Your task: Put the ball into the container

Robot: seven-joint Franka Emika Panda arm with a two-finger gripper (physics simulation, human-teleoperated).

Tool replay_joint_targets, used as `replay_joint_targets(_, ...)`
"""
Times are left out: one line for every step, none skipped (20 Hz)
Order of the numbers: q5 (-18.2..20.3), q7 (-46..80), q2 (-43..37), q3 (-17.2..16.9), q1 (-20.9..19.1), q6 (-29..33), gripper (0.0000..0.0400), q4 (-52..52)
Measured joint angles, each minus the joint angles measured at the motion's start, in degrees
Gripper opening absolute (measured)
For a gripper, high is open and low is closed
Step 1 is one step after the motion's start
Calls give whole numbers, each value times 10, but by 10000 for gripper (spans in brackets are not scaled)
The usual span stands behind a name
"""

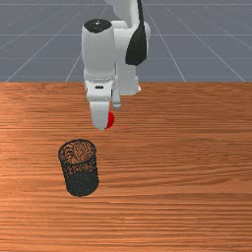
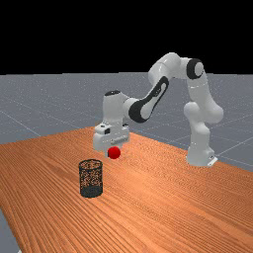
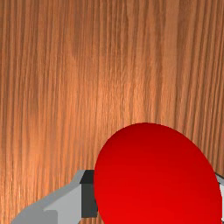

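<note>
Red ball point(image 3: 155, 175) is gripped by the wide-parted pincer point(image 2: 113, 151), held aloft between the mesh container point(image 1: 81, 183) and the arm-side edge of the surface point(image 1: 187, 147)

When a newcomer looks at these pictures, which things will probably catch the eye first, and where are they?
Probably first is the bright red ball, held between both fingers of the white and grey gripper. Next is the black mesh container, round and open-topped, standing upright on the orange-brown wooden table, toward the front view's left. The white and grey arm also stands out, reaching across the far view.
</note>
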Motion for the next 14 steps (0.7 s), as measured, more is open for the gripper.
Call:
replay_joint_targets(2,-15,3,-2,-9,-1,279,4)
replay_joint_targets(3,-17,5,-6,-15,-2,279,7)
replay_joint_targets(4,-13,7,-9,-19,-3,279,9)
replay_joint_targets(5,-18,8,-10,-23,-4,279,11)
replay_joint_targets(5,-18,9,-12,-25,-4,279,12)
replay_joint_targets(6,-20,10,-13,-27,-5,279,14)
replay_joint_targets(4,-14,25,-14,-27,-30,279,41)
replay_joint_targets(5,-14,35,-14,-27,-38,279,57)
replay_joint_targets(5,-12,51,-14,-27,-55,279,84)
replay_joint_targets(5,-12,66,-14,-26,-65,279,109)
replay_joint_targets(6,-11,82,-13,-26,-76,279,135)
replay_joint_targets(6,-10,88,-12,-26,-75,279,142)
replay_joint_targets(6,-10,96,-12,-26,-81,279,156)
replay_joint_targets(6,-10,98,-12,-25,-87,279,160)
